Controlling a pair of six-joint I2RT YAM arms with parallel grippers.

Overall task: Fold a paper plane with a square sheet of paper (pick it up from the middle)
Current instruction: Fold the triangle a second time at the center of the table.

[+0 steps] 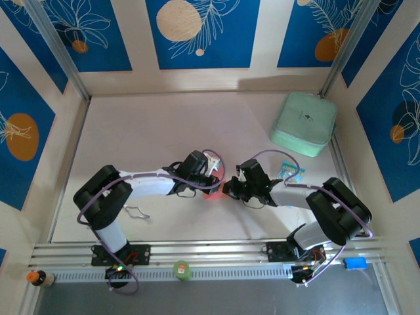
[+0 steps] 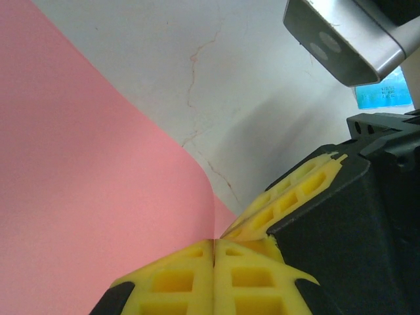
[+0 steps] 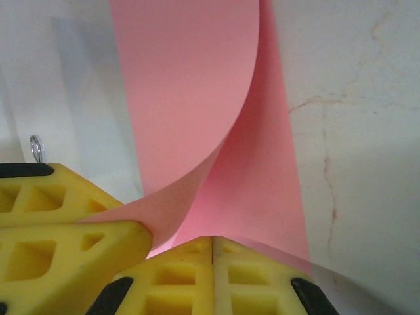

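Left tool & right tool both clamped shut on sheet, nose to nose; sheet curls over itself just ahead of right tool. I reckon 1st fold's in hand. Next: line up edges, press crease onto worktop.

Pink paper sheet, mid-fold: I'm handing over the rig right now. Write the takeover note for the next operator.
Grippers: left gripper shut on the square sheet of paper; right gripper shut on the same sheet, its tips close beside the left's, mid-table.
Things: the sheet is curled over in a soft bend, not pressed flat. The mint-green case sits at the far right and the blue-and-white packet by the right arm, both apart from the paper.
Done: sheet gripped by both arms and bent over.
Left: flatten this fold into a crease, then every later fold; no dart shape yet.
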